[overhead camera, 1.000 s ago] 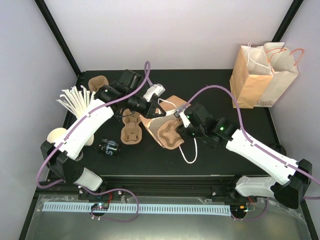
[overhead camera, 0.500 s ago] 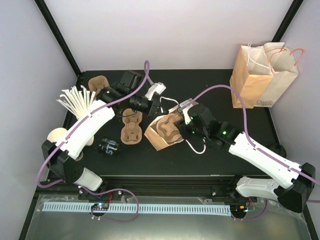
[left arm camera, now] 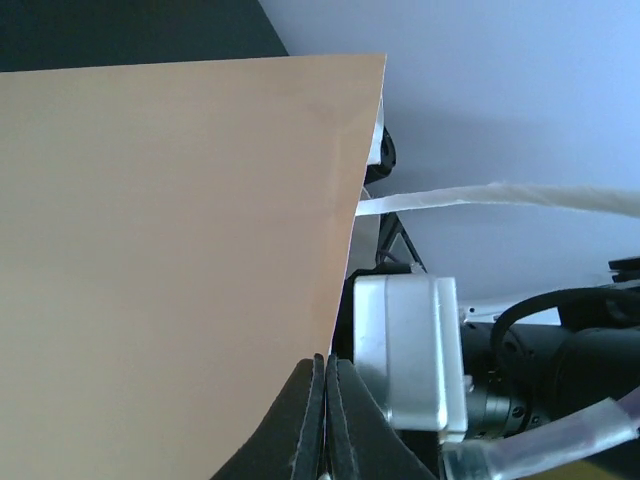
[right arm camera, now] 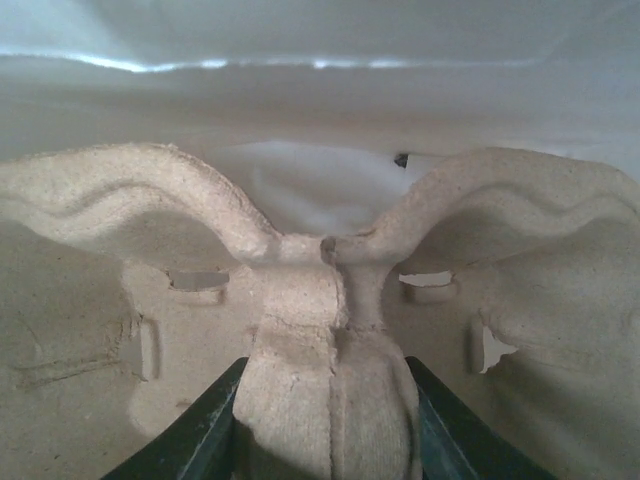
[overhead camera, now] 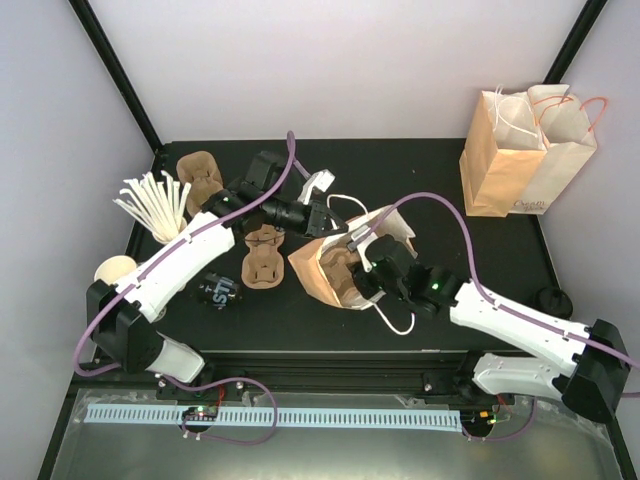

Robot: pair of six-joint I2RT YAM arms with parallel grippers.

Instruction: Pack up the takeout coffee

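Between takeout coffee and bag, a loose carrier, straws behind

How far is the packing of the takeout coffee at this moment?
Done: the left end effector is shut on the edge of the upright brown bag, holding it open. In hand: the right end effector grips the middle ridge of a pulp carrier, already partly inside the bag. Left: the takeout coffee lies on its side on the table, outside carrier and bag.
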